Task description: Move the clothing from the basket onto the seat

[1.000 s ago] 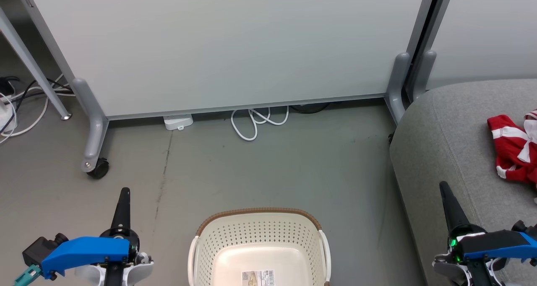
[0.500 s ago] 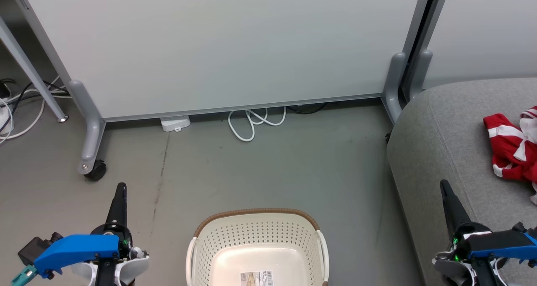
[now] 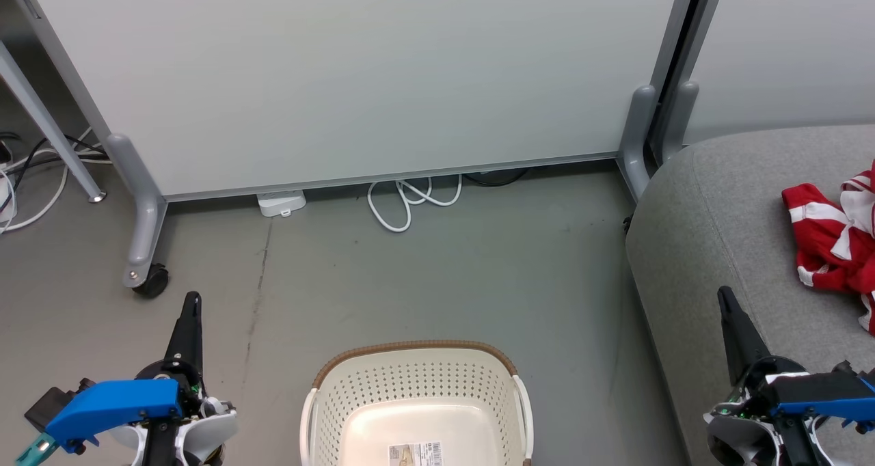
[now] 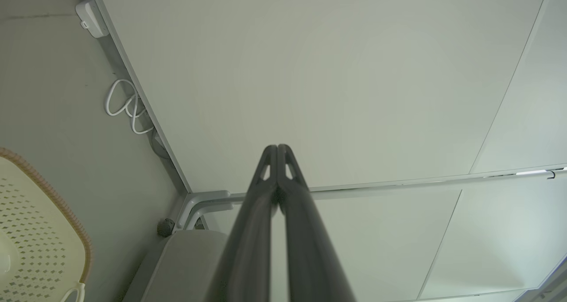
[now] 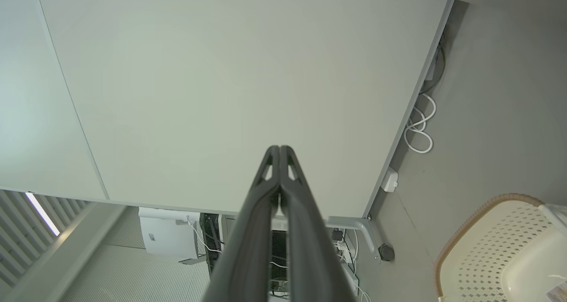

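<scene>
Head view, read left to right.

**Left:** the left gripper (image 3: 193, 300) has its fingers pressed together and holds nothing. It is poised above the floor (image 3: 444, 281) near the caster (image 3: 152, 281) of the partition (image 3: 383, 76), and a forward reach would likely strike that foot.

**Centre:** the basket (image 3: 410, 346) stands on the floor between the arms. The part in view holds no garment, only a label (image 3: 415, 454) on its bottom. It looks like light plastic, so it would probably skid if either arm swung inward low. Behind it a white cable (image 3: 410, 206) loops out from under the partition, where the wheeled base could catch it by rolling forward.

**Right:** the seat (image 3: 711, 206) has its rounded corner close to the partition. The right gripper (image 3: 726, 300), fingers likewise pressed together and empty, sits over the seat's near edge, and a low sweep might drag on the upholstery. The clothing (image 3: 830, 247) lies bunched on the seat and is cut by the frame's edge, so its full extent cannot be told.

**Open room:** there is bare floor between basket and partition and between basket and seat, tightest along the seat's flank.
</scene>
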